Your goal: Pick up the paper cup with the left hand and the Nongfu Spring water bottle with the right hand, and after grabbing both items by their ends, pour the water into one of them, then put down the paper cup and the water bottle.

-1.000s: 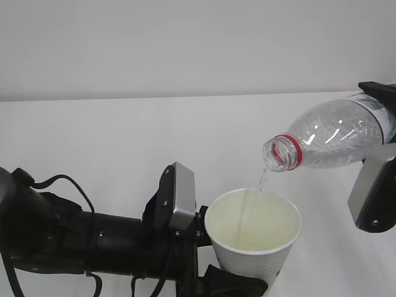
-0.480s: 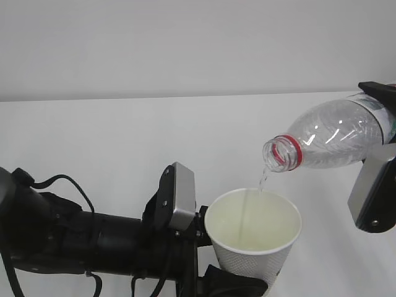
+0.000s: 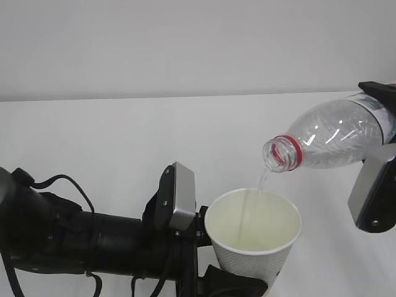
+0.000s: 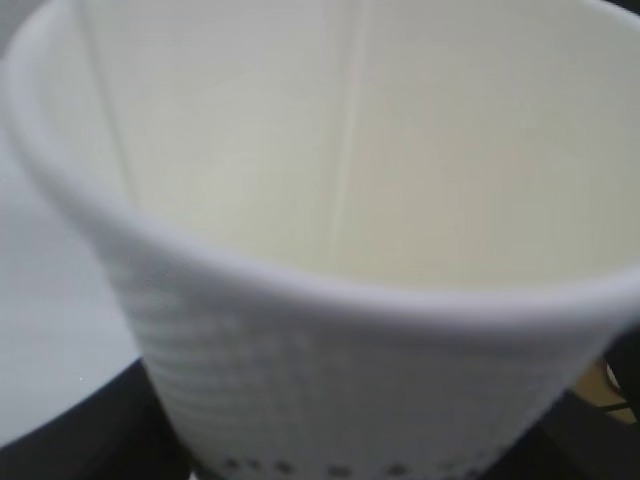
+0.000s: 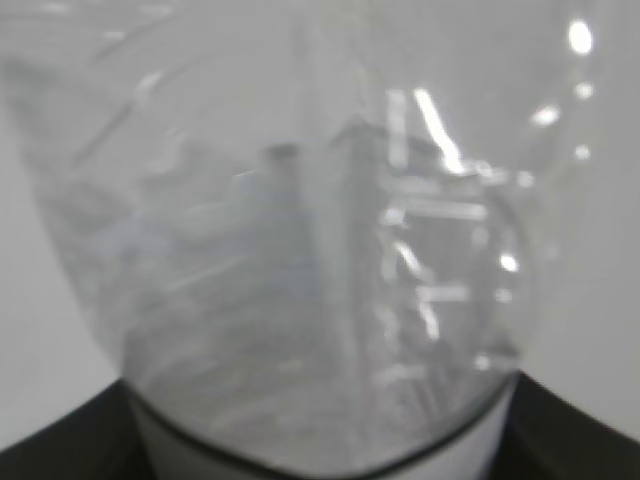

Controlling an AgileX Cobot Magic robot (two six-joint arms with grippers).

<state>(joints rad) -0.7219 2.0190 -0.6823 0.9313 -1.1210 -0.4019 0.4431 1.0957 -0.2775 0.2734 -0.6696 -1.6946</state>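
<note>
The desk (image 3: 124, 142) presented a plain, matte white surface that filled the lower two thirds of the exterior view and met a plain pale grey wall (image 3: 185, 43) along a straight horizontal edge; no markings or texture were visible on either. The left gripper (image 3: 238, 286), on a black arm with a silver-grey plate and black cables entering from the lower left, was closed around the lower part of the paper cup (image 3: 253, 238), which was held upright and raised clear of the desk with its open mouth facing up. In the left wrist view the paper cup (image 4: 330, 250) filled the frame, showing a rolled rim, a seam down the inner wall and a dotted texture outside; its base was not visible. The right gripper (image 3: 378, 154), at the right edge of the frame, was clamped on the rear end of the Nongfu Spring water bottle (image 3: 328, 142), which lay tilted with its red-ringed, uncapped neck pointing down and left, just above the cup's far rim. A thin stream of water (image 3: 262, 179) ran from the neck into the cup. The right wrist view showed only the blurred clear body of the Nongfu Spring water bottle (image 5: 300, 250).
</note>
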